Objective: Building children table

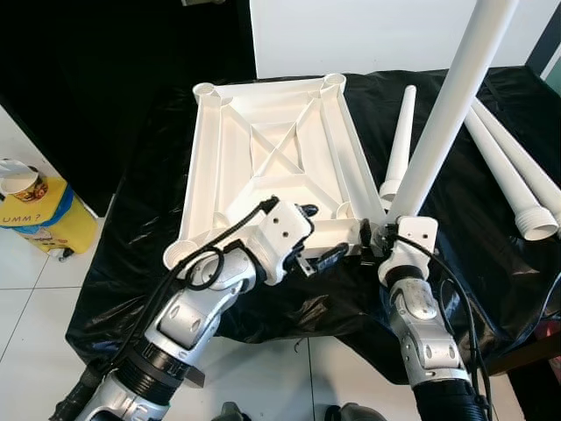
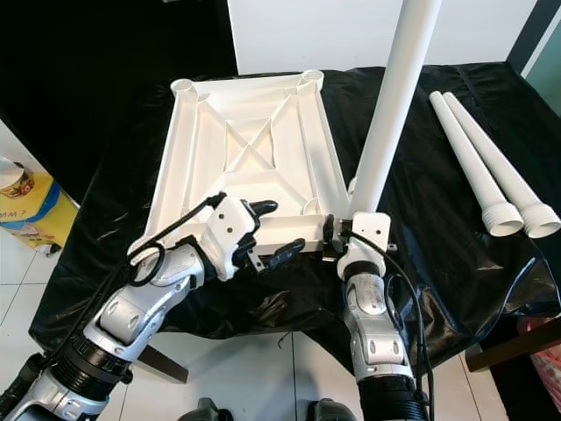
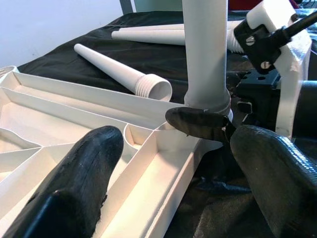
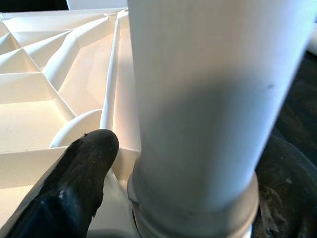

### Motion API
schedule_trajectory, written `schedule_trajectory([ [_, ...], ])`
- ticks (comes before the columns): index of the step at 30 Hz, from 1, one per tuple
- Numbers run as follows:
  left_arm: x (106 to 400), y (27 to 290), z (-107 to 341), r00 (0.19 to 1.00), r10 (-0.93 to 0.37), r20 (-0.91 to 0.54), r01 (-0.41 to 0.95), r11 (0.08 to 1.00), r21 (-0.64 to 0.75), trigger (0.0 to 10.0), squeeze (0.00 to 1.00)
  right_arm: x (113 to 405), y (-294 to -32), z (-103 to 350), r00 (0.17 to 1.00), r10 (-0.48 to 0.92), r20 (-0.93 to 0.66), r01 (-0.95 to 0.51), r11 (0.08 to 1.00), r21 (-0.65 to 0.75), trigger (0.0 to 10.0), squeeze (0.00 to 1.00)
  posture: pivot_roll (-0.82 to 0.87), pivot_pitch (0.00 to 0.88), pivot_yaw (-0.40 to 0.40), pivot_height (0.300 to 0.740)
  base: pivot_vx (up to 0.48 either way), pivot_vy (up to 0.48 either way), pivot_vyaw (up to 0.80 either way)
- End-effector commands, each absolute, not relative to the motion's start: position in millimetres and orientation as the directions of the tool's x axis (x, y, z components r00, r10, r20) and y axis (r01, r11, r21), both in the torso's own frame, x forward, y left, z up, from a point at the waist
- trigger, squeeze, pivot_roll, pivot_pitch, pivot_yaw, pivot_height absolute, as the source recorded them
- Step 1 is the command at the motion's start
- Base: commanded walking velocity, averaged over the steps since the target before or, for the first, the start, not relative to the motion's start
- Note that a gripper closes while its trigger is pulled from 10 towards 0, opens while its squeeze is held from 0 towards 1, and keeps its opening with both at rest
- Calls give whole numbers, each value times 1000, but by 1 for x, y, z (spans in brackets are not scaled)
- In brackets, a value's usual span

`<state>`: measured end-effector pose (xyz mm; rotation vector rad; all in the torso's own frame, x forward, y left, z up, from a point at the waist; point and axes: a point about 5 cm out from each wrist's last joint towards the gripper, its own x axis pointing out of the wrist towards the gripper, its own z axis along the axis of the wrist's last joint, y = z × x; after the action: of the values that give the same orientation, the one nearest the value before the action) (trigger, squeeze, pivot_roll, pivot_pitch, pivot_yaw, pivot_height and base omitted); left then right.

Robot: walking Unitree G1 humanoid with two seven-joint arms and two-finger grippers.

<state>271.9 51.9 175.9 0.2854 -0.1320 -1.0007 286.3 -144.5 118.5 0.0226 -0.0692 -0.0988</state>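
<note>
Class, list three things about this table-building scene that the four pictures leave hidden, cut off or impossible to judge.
1. The upright leg: its top is cut off by the upper edge of both eye views.
2. The joint at the tabletop corner: the right gripper and the leg's own collar cover it, so how deep it sits cannot be told.
3. The yellow box: the picture's left edge cuts its lettering in both eye views.

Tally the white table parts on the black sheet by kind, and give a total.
Upturned tabletop: 1
Upright leg: 1
Loose legs lying down: 3
Total: 5
</note>
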Motion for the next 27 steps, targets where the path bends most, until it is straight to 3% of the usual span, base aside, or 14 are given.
schedule_trajectory([
  [1,267,52,173,464,-884,-53,855,431,289,10000,0,282,-146,118,992,-95,80,94,995,23,10000,1000,6,82,30,740,0,0,0],
  [3,267,52,173,464,-884,-53,855,431,289,10000,0,282,-146,118,992,-95,80,94,995,23,10000,1000,6,82,30,740,0,0,0],
  [4,267,52,172,466,-883,-53,853,434,289,10000,0,279,-148,119,991,-90,95,89,996,14,10000,90,5,84,31,740,0,0,0],
  [5,267,54,173,479,-876,-50,848,447,286,10000,0,274,-150,121,990,-82,115,81,997,7,10000,0,1,87,35,740,0,0,0],
  [10,268,57,173,499,-866,-41,837,469,281,10000,0,267,-153,122,988,-72,137,72,997,5,10000,0,1,90,36,740,0,0,0],
  [17,274,74,180,629,-776,29,754,619,220,10000,0,234,-159,128,982,-5,191,3,1000,12,10000,0,-5,106,43,740,0,0,0],
  [19,281,86,184,714,-697,72,676,712,187,10000,0,223,-152,128,976,106,192,-108,994,-1,10000,0,-9,113,46,740,0,0,0],
  [27,295,108,183,841,-534,92,512,839,187,10000,0,218,-132,128,931,320,173,-323,946,-8,10000,0,4,114,39,740,0,0,0],
])
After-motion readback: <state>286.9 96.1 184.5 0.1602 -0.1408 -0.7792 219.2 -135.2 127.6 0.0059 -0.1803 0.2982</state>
